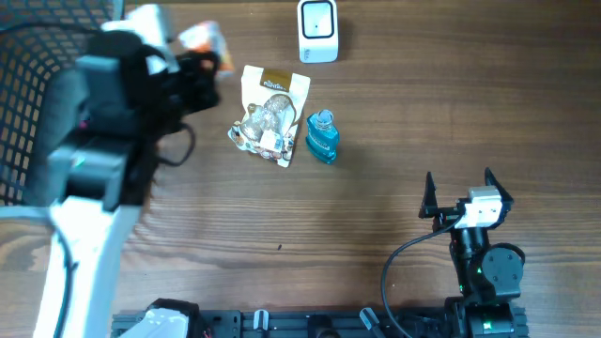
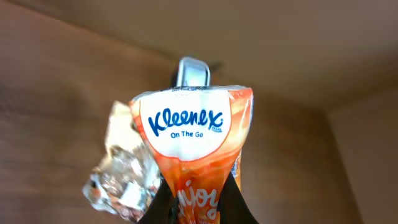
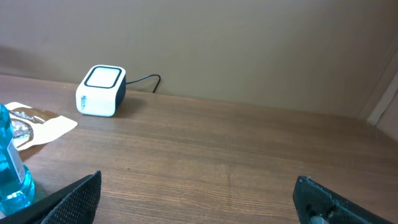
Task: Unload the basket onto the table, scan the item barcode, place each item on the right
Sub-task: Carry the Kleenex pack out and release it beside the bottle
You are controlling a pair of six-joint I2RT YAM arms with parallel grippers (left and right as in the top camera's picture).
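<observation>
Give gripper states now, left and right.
left gripper: closed, holding the Kleenex pack.
right gripper: open, empty.

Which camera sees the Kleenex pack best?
The left wrist view: the Kleenex pack stands large in the middle of the frame, label readable. Overhead shows only an orange-and-white corner beside the left arm. The right wrist view misses it.

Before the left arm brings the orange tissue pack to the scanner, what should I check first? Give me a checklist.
1. Left gripper shut on the orange Kleenex tissue pack: ok.
2. Barcode turned toward the white box-shaped scanner: cannot tell, only the logo side shows.
3. Scanner top uncovered: ok.
4. Right gripper open, far from the scanner: ok.
5. Clear-fronted snack bag and blue plastic bottle apart from the scanner: ok.
</observation>
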